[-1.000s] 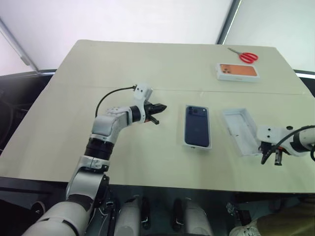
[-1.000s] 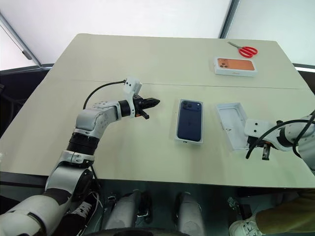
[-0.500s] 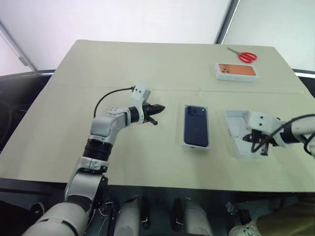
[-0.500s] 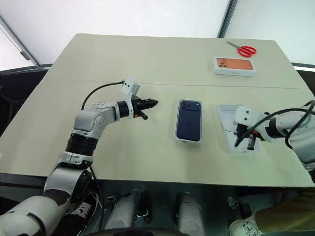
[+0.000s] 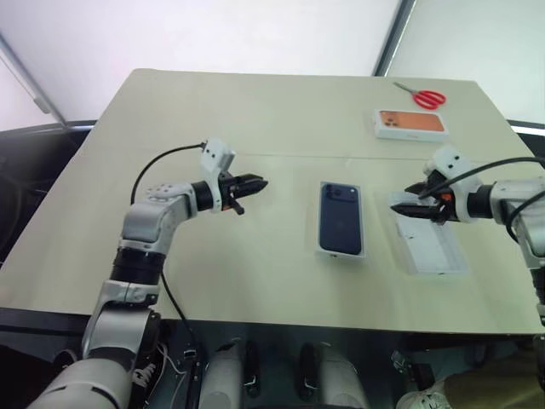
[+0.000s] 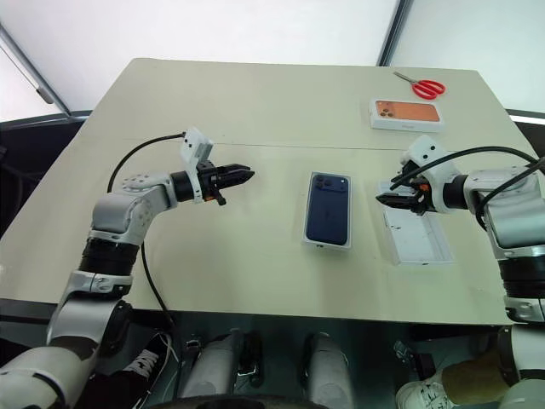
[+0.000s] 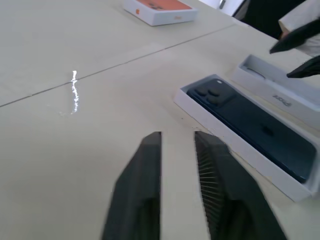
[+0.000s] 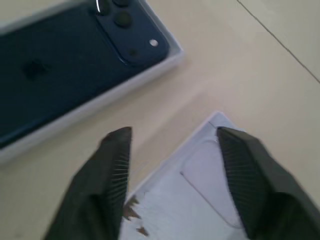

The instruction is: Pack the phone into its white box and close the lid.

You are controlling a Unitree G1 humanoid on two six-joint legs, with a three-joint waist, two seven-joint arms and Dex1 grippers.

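The table carried every item. The white box lay near the table's centre with the phone seated in it, back upward, camera cluster at the far end. The lid lay just to the right of the box, inside face up, not touching it.

The lid appeared to be thin, light card: stiff along its length, flexible at the walls, and likely to slide on the smooth table. A hold across a long wall or at an end would suit it; squeezing hard could buckle a wall. The phone appeared rigid, smooth and slippery, and already in place.

The right gripper hovered over the lid's far end, fingers about half open, grasping nothing. The left gripper hung left of the box, well apart from it, fingers slightly parted and empty.
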